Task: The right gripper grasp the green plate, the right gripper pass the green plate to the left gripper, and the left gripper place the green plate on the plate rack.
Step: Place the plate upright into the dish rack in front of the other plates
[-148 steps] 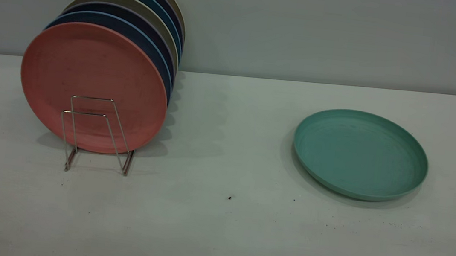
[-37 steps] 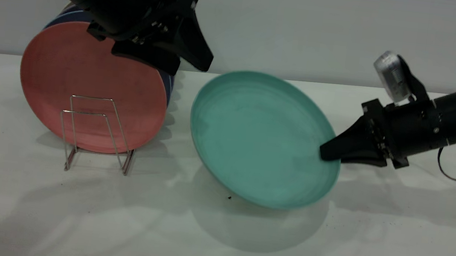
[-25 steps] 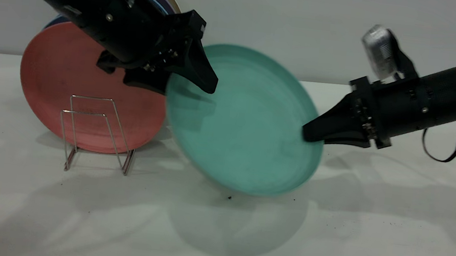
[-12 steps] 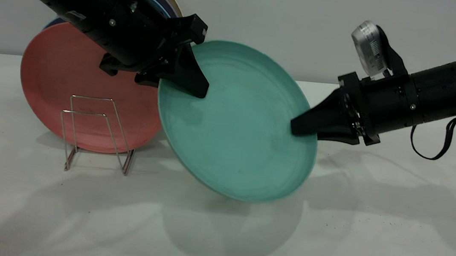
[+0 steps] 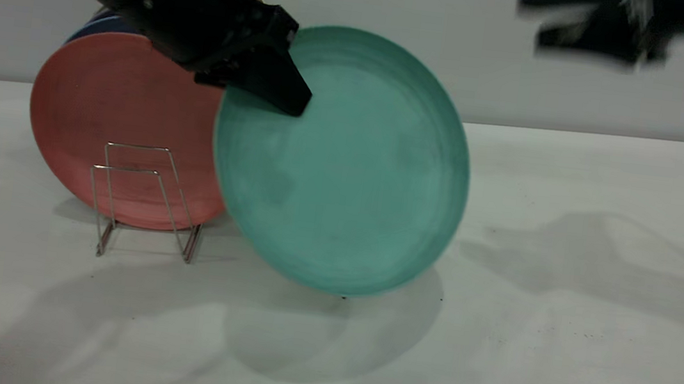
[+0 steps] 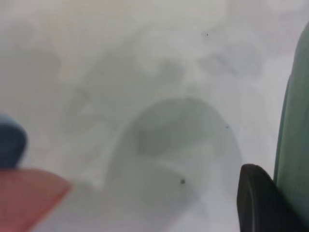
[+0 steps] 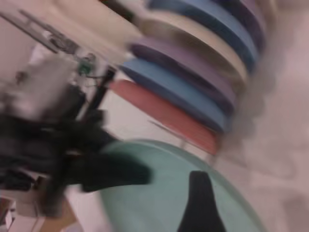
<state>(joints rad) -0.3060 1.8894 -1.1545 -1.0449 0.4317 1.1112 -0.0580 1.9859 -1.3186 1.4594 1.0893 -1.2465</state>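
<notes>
My left gripper (image 5: pixel 288 97) is shut on the upper left rim of the green plate (image 5: pixel 344 173) and holds it nearly upright, facing the camera, just right of the plate rack (image 5: pixel 148 196). The plate's left edge overlaps the salmon-pink plate (image 5: pixel 117 128) that stands at the rack's front. Its lower edge hangs close above the table. In the left wrist view one black finger (image 6: pixel 258 203) lies against the plate's rim (image 6: pixel 294 145). My right gripper (image 5: pixel 542 18) is open, empty and blurred, high at the upper right, away from the plate. The right wrist view shows the plate (image 7: pixel 159 203) beyond one finger (image 7: pixel 200 203).
Several blue, beige and purple plates (image 7: pixel 193 72) stand in the rack behind the pink one. The rack's two front wire loops (image 5: pixel 133 158) stand free before the pink plate. The white table (image 5: pixel 557 339) stretches to the right and front.
My right gripper has let go of the green plate and swung up and away to the upper right. My left gripper now holds the plate alone, turned more upright and slightly left.
</notes>
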